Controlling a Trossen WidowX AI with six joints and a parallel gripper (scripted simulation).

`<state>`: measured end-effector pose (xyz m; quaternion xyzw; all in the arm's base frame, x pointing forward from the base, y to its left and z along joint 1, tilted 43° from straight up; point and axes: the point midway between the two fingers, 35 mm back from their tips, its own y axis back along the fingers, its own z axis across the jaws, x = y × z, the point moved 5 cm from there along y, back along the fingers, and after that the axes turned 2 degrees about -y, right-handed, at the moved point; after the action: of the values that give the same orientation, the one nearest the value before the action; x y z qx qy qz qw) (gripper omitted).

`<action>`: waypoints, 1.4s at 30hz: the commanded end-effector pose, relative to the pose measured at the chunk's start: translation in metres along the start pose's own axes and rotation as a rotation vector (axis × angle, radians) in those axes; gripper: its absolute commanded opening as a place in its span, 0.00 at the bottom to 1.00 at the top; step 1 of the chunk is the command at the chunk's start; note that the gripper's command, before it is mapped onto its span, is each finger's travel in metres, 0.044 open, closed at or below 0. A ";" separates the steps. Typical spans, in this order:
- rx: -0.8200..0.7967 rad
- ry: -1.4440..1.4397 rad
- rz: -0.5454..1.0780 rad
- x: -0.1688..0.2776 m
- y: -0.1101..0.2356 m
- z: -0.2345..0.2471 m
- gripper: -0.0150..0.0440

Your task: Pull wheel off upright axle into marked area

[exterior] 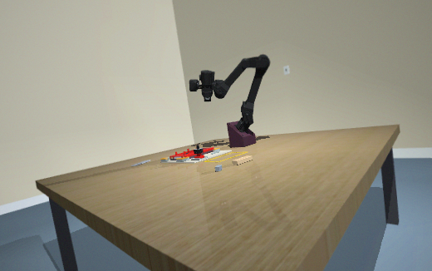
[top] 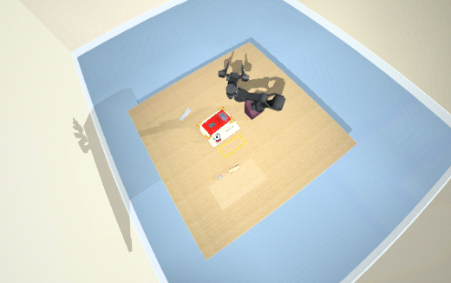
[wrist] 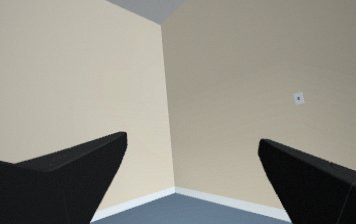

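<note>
The wheel [top: 216, 138] [exterior: 198, 149] sits on its upright axle on the white end of a red and white board [top: 225, 125] [exterior: 183, 155] near the middle of the table. A yellow dashed marked area [top: 234, 150] lies on the table right beside that end of the board. My gripper [top: 233, 75] [exterior: 194, 85] [wrist: 192, 142] is open and empty. It hangs high above the table near the arm's base, well away from the wheel, and points level at the room's corner. The wrist view shows only walls and floor between the fingers.
The arm's purple base [top: 251, 109] [exterior: 241, 135] stands behind the board. A small wooden block [top: 234, 168] [exterior: 242, 160] and a small grey cube [top: 219, 176] [exterior: 218, 168] lie in front of the marked area. A grey strip [top: 186, 114] [exterior: 141, 163] lies left of the board.
</note>
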<state>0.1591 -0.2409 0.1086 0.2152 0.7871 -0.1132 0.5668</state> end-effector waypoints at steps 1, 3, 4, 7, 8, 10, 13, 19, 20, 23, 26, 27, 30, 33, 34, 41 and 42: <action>-0.008 0.006 0.001 0.000 0.000 0.002 0.89; -0.071 0.051 0.006 -0.001 0.003 0.014 0.80; -0.117 0.086 0.010 -0.001 0.006 0.023 0.76; -0.258 0.189 0.026 0.000 0.015 0.049 0.76; -0.304 0.223 0.032 0.000 0.019 0.057 0.76; -0.396 0.291 0.046 0.002 0.027 0.073 0.76; -0.539 0.398 0.070 0.005 0.042 0.095 0.76; -0.820 0.608 0.135 0.016 0.079 0.131 0.76; -0.866 0.642 0.148 0.018 0.086 0.135 0.76; -0.999 0.746 0.183 0.026 0.110 0.146 0.76; -1.128 0.848 0.223 0.033 0.134 0.152 0.76; -1.171 0.881 0.239 0.035 0.142 0.154 0.76; -1.294 0.974 0.291 0.041 0.165 0.156 0.76; -1.420 1.056 0.357 0.044 0.191 0.155 0.76; -1.462 1.082 0.382 0.045 0.200 0.154 0.76; -1.735 1.261 0.590 0.048 0.255 0.136 0.76; -1.773 1.285 0.628 0.048 0.262 0.133 0.76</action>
<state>0.3780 -0.0790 0.0315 -0.0550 0.6979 0.7120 0.0547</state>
